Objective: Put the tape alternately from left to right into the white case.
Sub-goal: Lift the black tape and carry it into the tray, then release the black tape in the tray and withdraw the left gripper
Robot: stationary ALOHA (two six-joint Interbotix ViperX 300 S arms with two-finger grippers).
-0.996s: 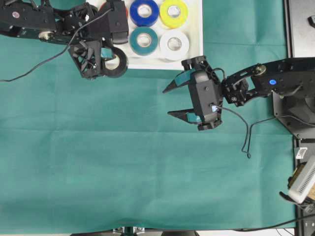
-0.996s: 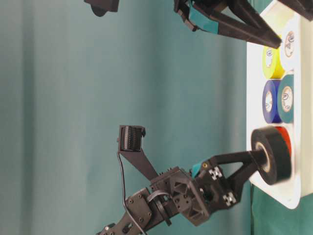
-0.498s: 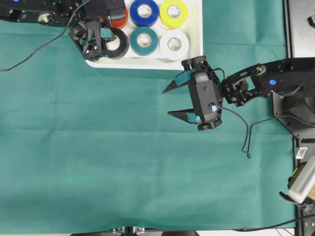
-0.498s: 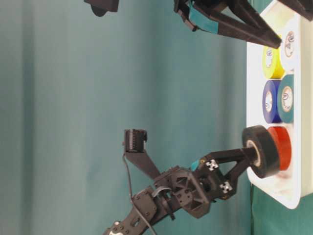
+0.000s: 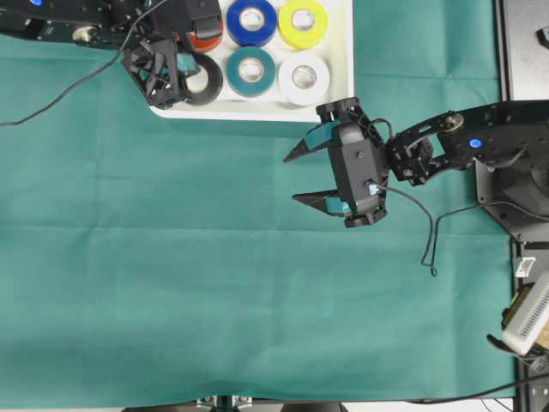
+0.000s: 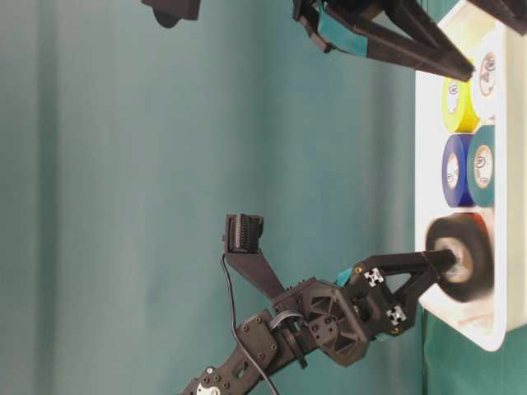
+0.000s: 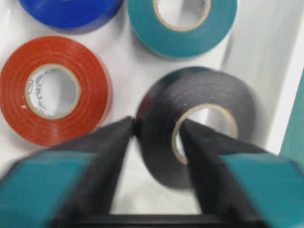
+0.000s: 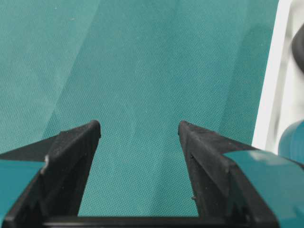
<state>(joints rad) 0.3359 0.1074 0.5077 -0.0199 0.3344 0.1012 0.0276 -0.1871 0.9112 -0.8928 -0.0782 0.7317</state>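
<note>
The black tape [image 5: 211, 82] [image 7: 209, 95] lies blurred in the near-left corner of the white case [image 5: 339, 105] [image 7: 290, 90]. My left gripper [image 5: 196, 75] [image 7: 157, 127] straddles its wall, one finger outside and one in the core, jaws slightly parted, open. Red tape [image 5: 206, 40] [image 7: 52, 90], blue tape [image 5: 251, 21], yellow tape [image 5: 303, 23], teal tape [image 5: 250, 71] and white tape [image 5: 304, 77] lie flat in the case. My right gripper [image 5: 289, 178] [image 8: 138, 126] hovers open over the cloth below the case's right end, with nothing between its fingers.
A green cloth [image 5: 214, 283] covers the table. A thin black cable [image 5: 429, 249] hangs from the right arm. Dark equipment [image 5: 525, 43] stands beyond the cloth's right edge, and the case's rim [image 8: 268, 95] shows at the right of the right wrist view.
My left gripper carried the black tape up over the case's rim and lowered it into the corner beside the red roll. Its jaws have begun to part. The right arm has not moved.
</note>
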